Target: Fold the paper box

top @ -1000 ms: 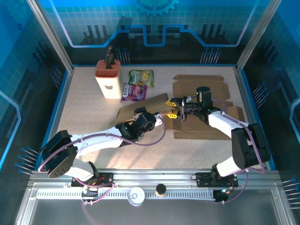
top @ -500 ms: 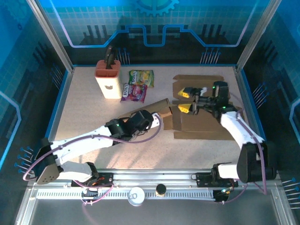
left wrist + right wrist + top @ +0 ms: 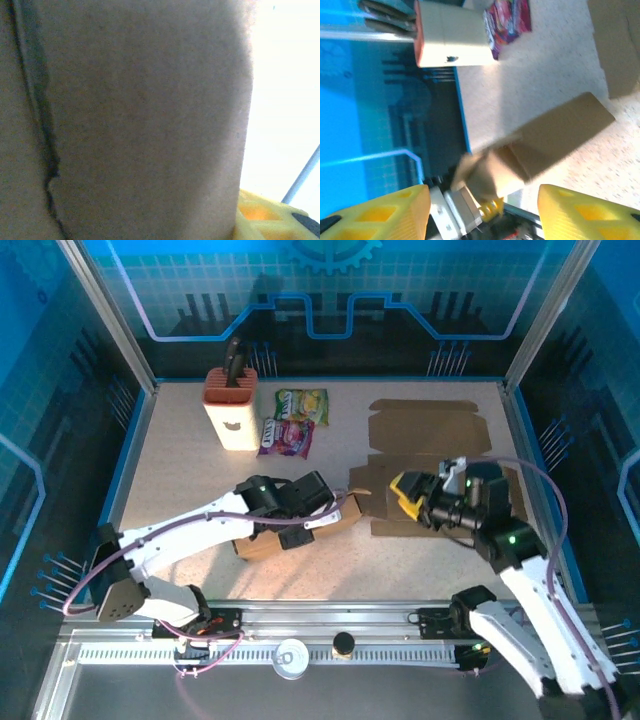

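At the far left of the speckled beige desk (image 3: pixel 180 480), you are seeing a cream knife block with an orange top (image 3: pixel 230 410) standing upright, with dark handles sticking out of it. Just to its right, a green and yellow snack packet (image 3: pixel 302 403) is lying flat, and a purple and pink snack packet (image 3: pixel 287 437) is lying just in front of that one. Nearer the middle, your left hand (image 3: pixel 322 512) is reaching in over a piece of brown cardboard. That piece is lying bent up against the hand. From the left wrist, the cardboard is sitting right up against the lens, with one yellow finger (image 3: pixel 260 220) peeking out at the bottom right corner. You cannot tell whether this hand is actually clamping the cardboard or only pressing on it. A separate piece of cardboard is lying flat and unfolded across the right half of the desk. Your right hand (image 3: pixel 403 495) is hovering over the flat cardboard's middle panels, its yellow fingers (image 3: pixel 385 212) standing wide apart and holding nothing.
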You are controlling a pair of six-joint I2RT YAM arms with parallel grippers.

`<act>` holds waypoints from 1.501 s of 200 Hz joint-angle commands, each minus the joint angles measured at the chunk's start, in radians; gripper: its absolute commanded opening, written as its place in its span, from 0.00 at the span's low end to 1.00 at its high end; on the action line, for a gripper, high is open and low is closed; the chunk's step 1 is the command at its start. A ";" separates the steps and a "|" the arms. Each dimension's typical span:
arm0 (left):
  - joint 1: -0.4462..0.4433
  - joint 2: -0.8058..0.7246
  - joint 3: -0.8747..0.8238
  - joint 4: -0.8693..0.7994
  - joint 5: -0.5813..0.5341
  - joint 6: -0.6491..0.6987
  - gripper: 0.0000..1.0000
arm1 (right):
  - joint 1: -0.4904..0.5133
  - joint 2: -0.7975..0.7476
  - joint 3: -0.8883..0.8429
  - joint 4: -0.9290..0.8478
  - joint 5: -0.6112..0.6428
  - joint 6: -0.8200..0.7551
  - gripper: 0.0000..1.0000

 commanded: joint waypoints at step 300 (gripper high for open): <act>0.164 -0.040 -0.037 0.125 0.163 0.177 0.36 | 0.284 0.361 0.125 0.198 0.349 -0.308 0.46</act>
